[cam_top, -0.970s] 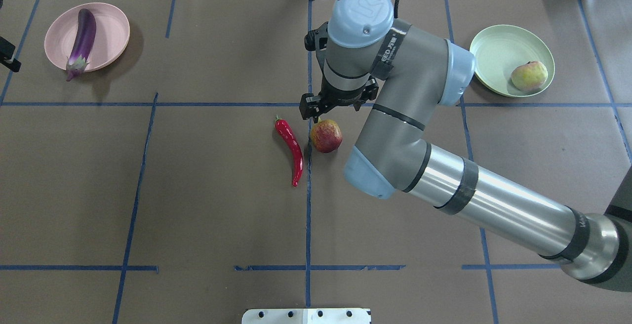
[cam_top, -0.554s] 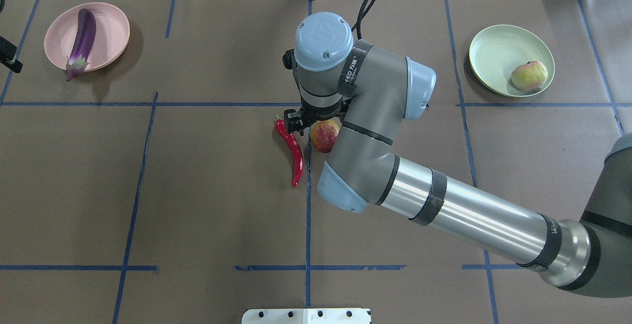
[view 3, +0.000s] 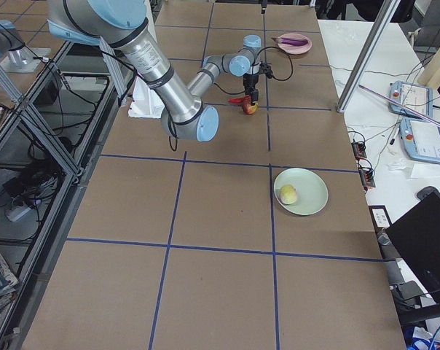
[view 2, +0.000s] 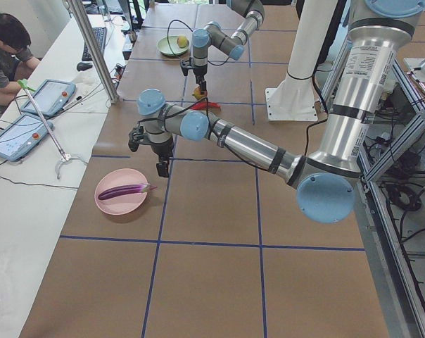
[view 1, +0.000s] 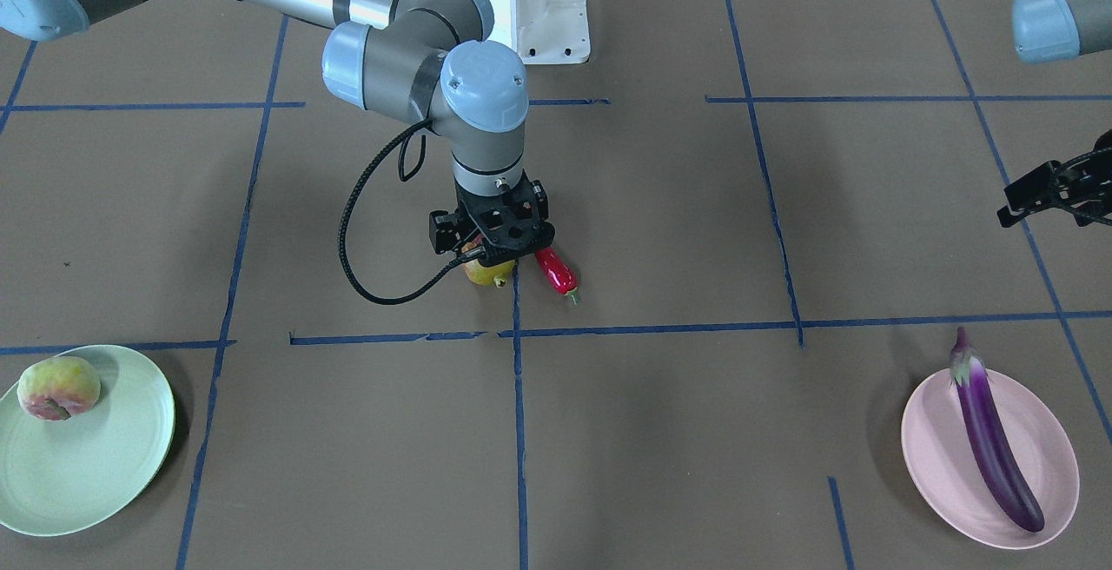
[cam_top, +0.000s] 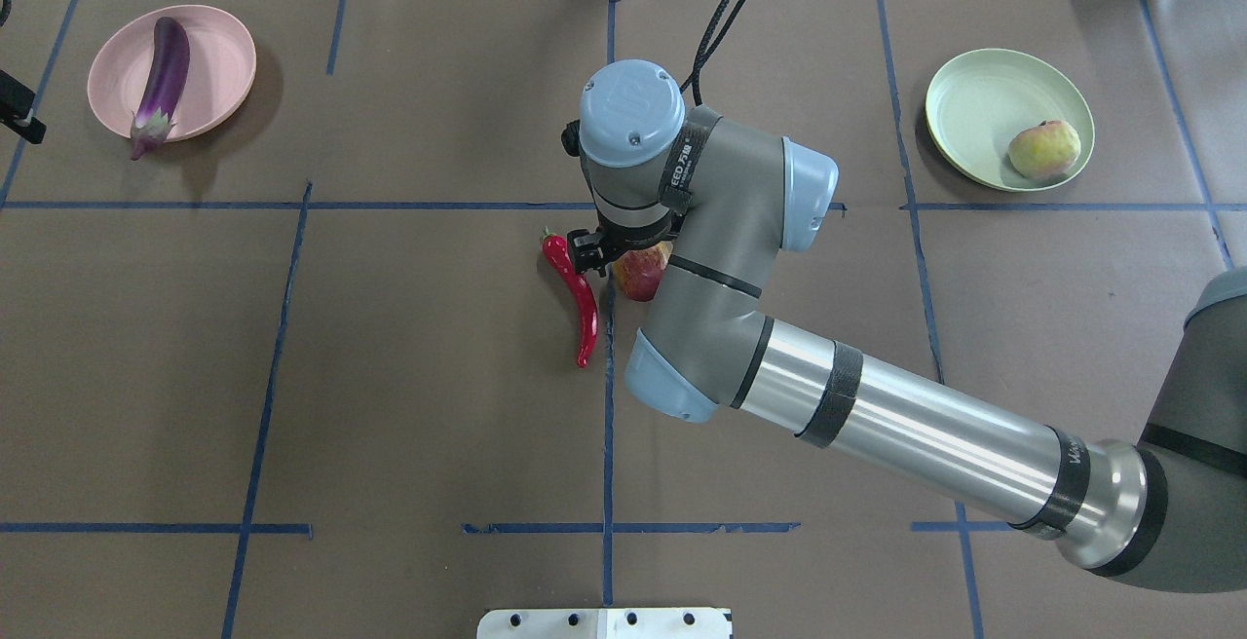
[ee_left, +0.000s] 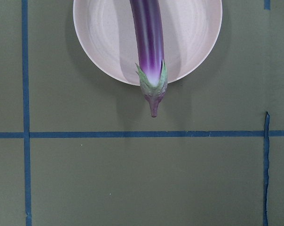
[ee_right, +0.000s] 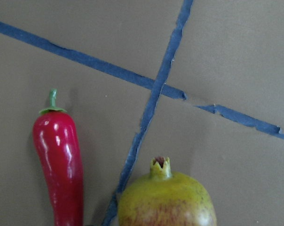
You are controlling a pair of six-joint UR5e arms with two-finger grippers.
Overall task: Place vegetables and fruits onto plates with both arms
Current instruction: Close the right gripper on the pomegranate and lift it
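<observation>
The step in hand looks like the pick of the pomegranate [ee_right: 164, 203]. It lies on the table [cam_top: 390, 405], with the chili [cam_top: 583, 300] just beside it and not quite touching. The right gripper [view 1: 491, 244] hangs directly over the pomegranate, low, with its jaws apparently spread and nothing between them. The green plate [cam_top: 974, 93], well apart from the pomegranate, holds the peach [cam_top: 1043, 150]. The pink plate [cam_top: 219, 59], equally far off on the pomegranate's other side, carries the eggplant [cam_top: 164, 84]. The left gripper [view 1: 1047, 192] holds nothing, and its jaws are spread. Next, the right gripper likely needs to drop around the pomegranate without nudging the chili, close, and carry it to the green plate. The chili is left for the pink plate.
</observation>
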